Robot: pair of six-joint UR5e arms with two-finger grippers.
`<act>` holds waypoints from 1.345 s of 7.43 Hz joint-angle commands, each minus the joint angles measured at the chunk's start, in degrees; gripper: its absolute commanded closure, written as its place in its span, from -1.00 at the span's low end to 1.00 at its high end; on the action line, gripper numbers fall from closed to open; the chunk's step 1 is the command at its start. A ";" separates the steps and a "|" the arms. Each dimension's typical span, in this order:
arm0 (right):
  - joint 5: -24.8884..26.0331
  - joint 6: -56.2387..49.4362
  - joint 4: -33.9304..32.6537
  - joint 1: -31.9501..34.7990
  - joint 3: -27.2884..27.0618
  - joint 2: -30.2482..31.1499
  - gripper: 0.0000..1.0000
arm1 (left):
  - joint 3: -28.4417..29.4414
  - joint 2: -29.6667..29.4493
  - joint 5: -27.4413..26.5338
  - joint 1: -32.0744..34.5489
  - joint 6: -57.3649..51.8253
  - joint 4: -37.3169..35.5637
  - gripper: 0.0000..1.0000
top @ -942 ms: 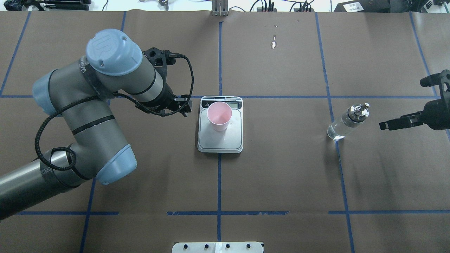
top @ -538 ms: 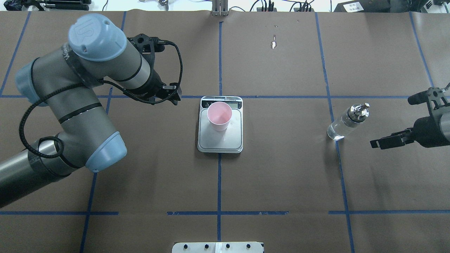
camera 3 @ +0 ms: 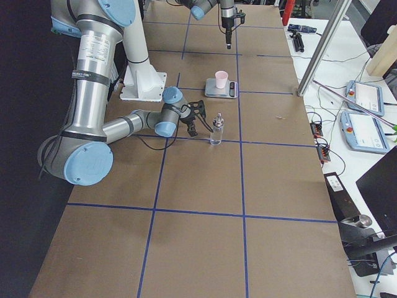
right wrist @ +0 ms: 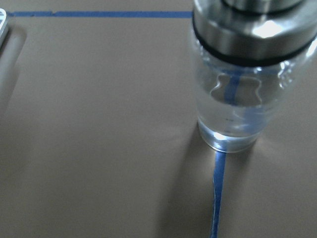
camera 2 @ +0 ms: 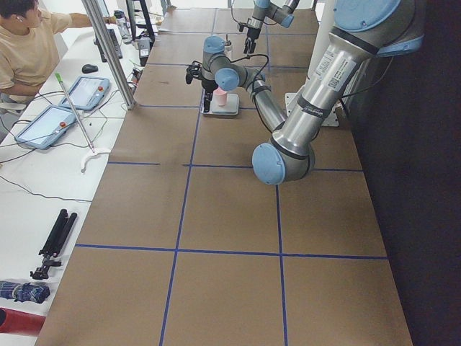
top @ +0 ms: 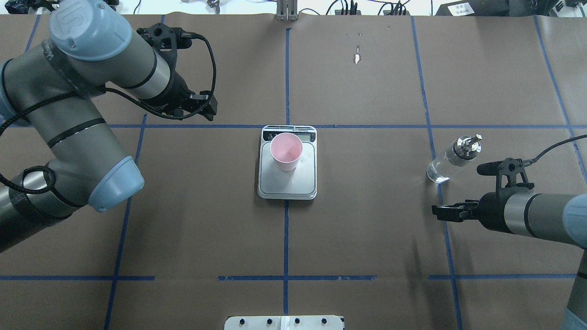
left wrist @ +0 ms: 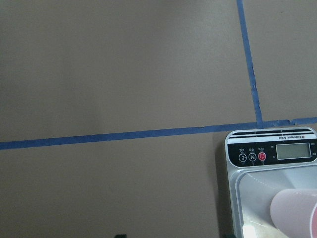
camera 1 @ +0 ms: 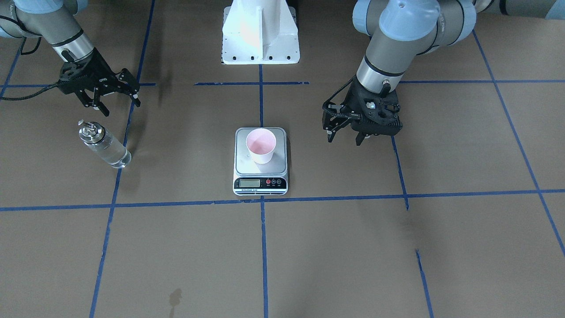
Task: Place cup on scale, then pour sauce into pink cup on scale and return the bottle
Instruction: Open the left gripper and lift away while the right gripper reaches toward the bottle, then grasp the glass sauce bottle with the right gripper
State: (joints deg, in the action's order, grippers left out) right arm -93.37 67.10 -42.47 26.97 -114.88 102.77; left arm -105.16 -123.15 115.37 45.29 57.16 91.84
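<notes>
The cup [top: 286, 151] stood on the scale [top: 287, 187], so placing looked done. The left pincer [camera 1: 343, 140], wide and empty, had drawn back from the scale. The right pincer [camera 1: 121, 108], also wide and empty, had swung in near the upright bottle [top: 451, 159] on the tabletop [top: 367, 229], not touching it; grasping seemed next.

Here's the left arm [top: 78, 142], upper left of the overhead view: silver-grey tubes, pale blue joint caps [top: 114, 183], a UR logo [top: 73, 18] up top, black cable [top: 214, 68] looping alongside. And the right gripper [camera 1: 117, 105], upper left of the front view: black, white lettering.
</notes>
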 commanded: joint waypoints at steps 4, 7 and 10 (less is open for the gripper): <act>31.28 11.65 -4.37 -9.29 1.23 -0.11 -1.00 | -4.70 3.53 0.11 1.64 -0.03 -0.34 -0.46; 42.98 11.65 -4.38 -13.26 3.96 -0.20 -0.99 | -5.31 3.79 0.11 1.64 0.05 -0.43 -0.48; 50.20 11.65 -3.94 -15.37 5.36 -2.04 -1.00 | -5.84 3.97 0.11 1.64 -0.03 -0.52 -0.54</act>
State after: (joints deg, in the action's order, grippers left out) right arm -45.84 78.75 -46.59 12.26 -110.25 101.66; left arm -110.75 -119.25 115.49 46.93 57.14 91.35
